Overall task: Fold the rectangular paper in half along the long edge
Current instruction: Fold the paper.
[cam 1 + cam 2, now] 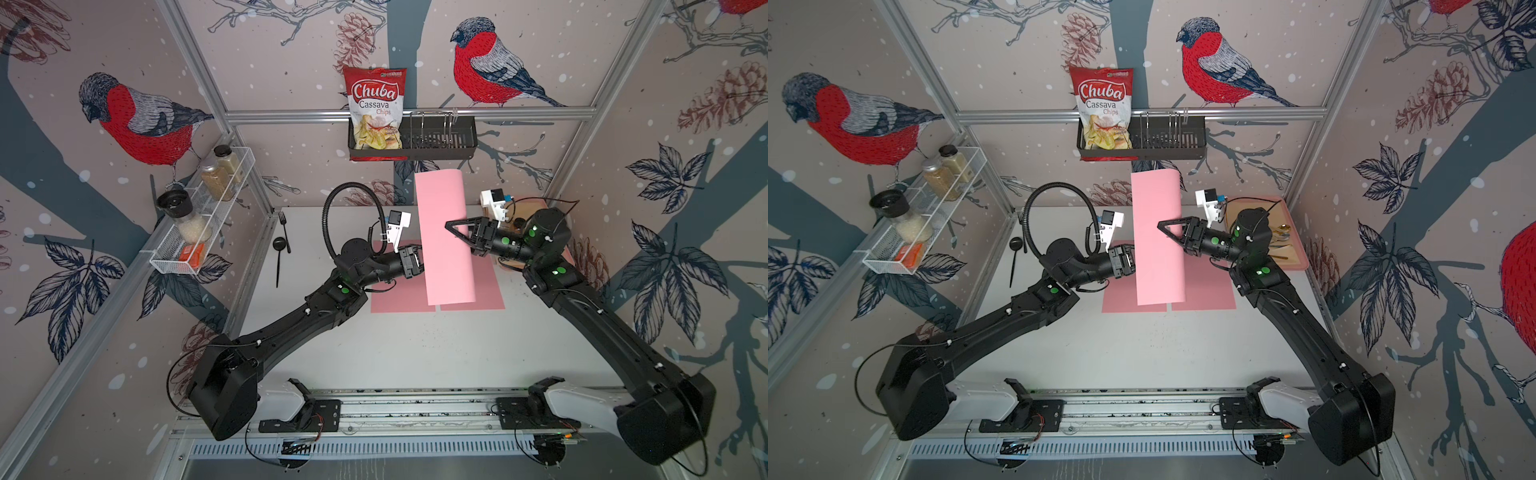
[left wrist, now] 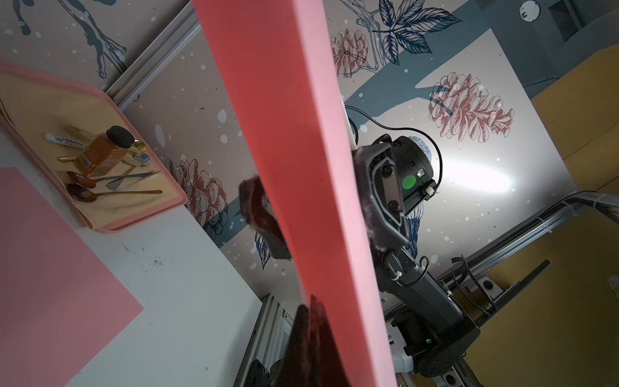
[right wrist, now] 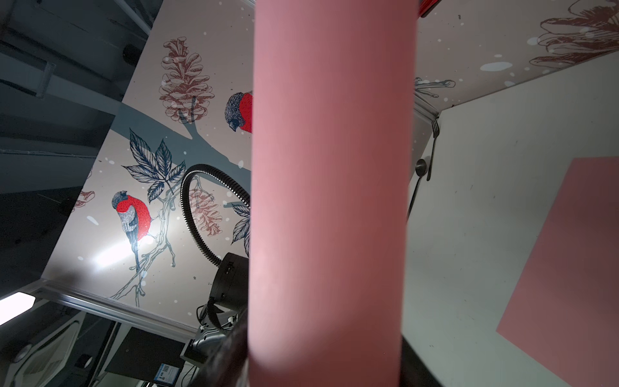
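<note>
Above the table [image 1: 407, 353], left gripper [image 1: 415, 262] pinched paper [image 1: 440, 195]; right gripper [image 1: 455, 229] straddled it, jaws apart. Uncreased bend risked springing open.

The pink paper [image 1: 440, 195] looks matt and smooth, the white bench [image 1: 415, 345] dull and scuffed, the chips bag [image 1: 376, 108] glossy plastic.

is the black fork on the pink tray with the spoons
No, the black fork lies on the white table beside a black spoon, across the table from the pink tray.
</note>
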You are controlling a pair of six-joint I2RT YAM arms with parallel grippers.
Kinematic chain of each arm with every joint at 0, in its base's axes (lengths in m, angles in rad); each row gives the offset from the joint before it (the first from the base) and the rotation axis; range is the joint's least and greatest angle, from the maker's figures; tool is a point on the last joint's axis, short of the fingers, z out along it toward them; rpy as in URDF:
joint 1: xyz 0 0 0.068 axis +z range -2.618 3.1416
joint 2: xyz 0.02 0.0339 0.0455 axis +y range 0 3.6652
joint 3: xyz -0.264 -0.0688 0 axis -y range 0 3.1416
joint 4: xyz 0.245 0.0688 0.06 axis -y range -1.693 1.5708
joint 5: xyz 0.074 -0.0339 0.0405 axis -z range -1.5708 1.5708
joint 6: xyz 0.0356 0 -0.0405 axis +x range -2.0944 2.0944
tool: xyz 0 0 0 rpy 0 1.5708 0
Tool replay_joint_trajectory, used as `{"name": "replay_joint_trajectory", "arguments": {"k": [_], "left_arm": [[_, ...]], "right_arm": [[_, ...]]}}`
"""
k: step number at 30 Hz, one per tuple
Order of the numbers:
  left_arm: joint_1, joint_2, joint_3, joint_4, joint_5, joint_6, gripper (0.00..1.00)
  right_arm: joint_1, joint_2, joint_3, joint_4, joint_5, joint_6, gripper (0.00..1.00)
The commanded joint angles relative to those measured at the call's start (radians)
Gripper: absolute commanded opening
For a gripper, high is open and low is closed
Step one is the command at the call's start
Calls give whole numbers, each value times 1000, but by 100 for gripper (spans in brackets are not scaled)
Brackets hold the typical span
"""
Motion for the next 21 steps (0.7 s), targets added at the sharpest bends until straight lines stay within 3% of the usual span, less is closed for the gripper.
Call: {"name": "replay_joint_trajectory", "arguments": {"k": [1, 21], "left_arm": [[0, -13, -1, 2, -10, 28, 0], [-16, -19, -9, 1, -15, 25, 0]], "right_arm": [[-3, -11, 11, -28, 27, -45, 56], [-7, -71, -56, 52, 100, -3, 55]]}}
